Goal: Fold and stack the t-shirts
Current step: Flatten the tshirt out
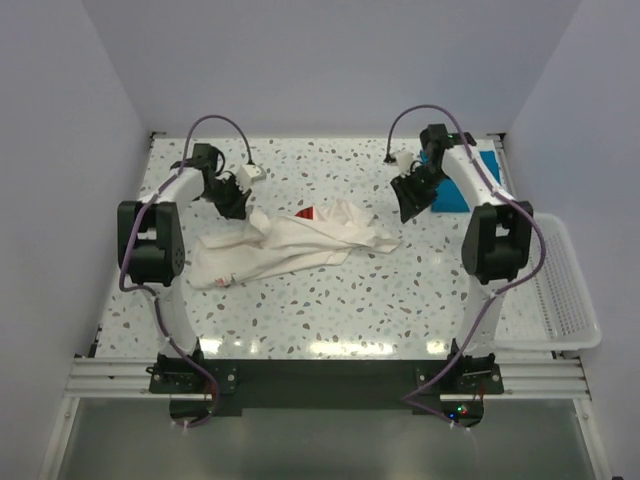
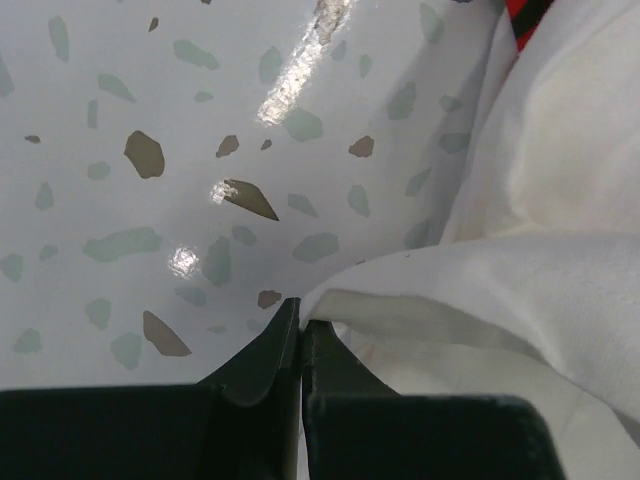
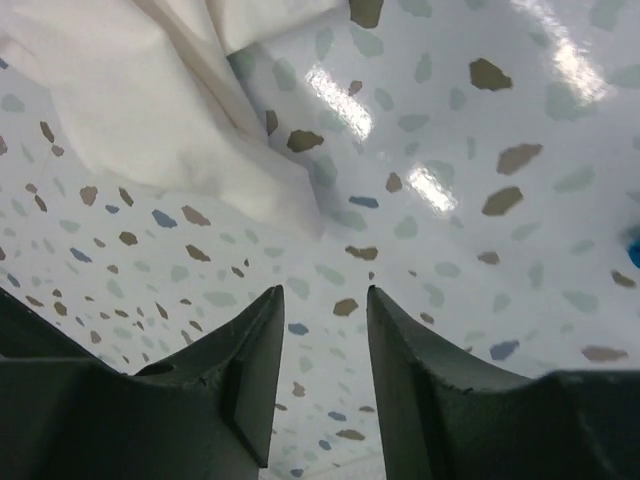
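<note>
The cream-white t-shirt (image 1: pixel 300 245) lies crumpled in the middle of the table, with a bit of its red panel (image 1: pixel 306 213) showing at the back. My left gripper (image 1: pixel 238 205) is at its back edge, left of the middle; in the left wrist view the gripper (image 2: pixel 300 315) is shut on an edge of the cream-white cloth (image 2: pixel 520 290). My right gripper (image 1: pixel 408 205) is open and empty above the bare table, just right of the shirt; in its own view (image 3: pixel 322 295) the cloth (image 3: pixel 150 90) lies apart at the upper left. The teal-blue t-shirt (image 1: pixel 462 185) lies folded flat at the back right.
The white lattice basket (image 1: pixel 565 290) stands off the table's right edge. The speckled table (image 1: pixel 330 310) is walled at the back and both sides. A sliver of blue (image 3: pixel 634 250) shows at the right edge of the right wrist view.
</note>
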Robot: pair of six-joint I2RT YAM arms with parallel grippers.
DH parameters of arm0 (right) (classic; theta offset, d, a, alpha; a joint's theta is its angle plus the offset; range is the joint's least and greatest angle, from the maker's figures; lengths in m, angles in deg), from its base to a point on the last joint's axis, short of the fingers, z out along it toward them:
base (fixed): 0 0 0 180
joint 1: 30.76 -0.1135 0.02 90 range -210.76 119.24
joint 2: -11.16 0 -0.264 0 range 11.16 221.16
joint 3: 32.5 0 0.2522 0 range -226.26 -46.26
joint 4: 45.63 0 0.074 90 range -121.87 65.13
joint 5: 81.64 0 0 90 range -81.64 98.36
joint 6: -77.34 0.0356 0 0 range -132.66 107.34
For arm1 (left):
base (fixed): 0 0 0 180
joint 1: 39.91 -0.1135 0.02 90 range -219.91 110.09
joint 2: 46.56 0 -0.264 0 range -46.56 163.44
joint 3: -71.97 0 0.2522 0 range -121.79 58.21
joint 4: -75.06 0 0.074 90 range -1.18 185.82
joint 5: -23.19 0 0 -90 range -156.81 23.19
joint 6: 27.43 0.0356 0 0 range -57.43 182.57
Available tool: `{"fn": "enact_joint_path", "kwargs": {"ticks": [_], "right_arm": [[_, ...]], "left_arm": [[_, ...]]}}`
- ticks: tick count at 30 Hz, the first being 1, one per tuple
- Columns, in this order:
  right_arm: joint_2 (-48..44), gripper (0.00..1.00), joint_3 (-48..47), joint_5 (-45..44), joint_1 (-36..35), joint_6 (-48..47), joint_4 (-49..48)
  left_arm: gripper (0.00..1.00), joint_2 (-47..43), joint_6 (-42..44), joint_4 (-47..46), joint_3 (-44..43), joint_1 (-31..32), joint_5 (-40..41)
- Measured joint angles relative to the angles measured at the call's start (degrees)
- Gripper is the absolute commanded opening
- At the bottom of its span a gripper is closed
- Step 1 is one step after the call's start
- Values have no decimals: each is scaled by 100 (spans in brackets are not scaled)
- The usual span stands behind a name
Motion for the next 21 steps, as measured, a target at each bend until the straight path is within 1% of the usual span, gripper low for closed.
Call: {"fn": "enact_joint_path", "kwargs": {"ticks": [3,5,8,9,12,14,17,20,21], "right_arm": [[-918,27,452,-2,31,190,-328],[-1484,25,826,138,-87,212,-466],[-1963,29,1412,273,-529,225,-546],[-2048,36,1659,264,-734,251,-688],[-2061,48,2358,203,-1351,387,-1106],[-2011,49,2719,42,-1681,516,-1394],[-1971,50,3056,-442,-1969,765,-1930],[-1965,48,3239,-1047,-2124,1029,-2476],[-1952,46,3257,-1235,-2155,1117,-2634]], "left_arm": [[0,212,-852,9,-116,-31,164],[0,315,-1491,42,-144,-70,221],[0,393,-2260,98,-177,-210,195],[0,407,-2496,125,-190,-295,166],[0,413,-2981,160,-203,-555,72],[0,413,-3158,195,-205,-704,44],[0,413,-3274,234,-205,-791,44],[0,411,-3294,278,-205,-778,44],[0,409,-3292,286,-205,-772,44]]}}
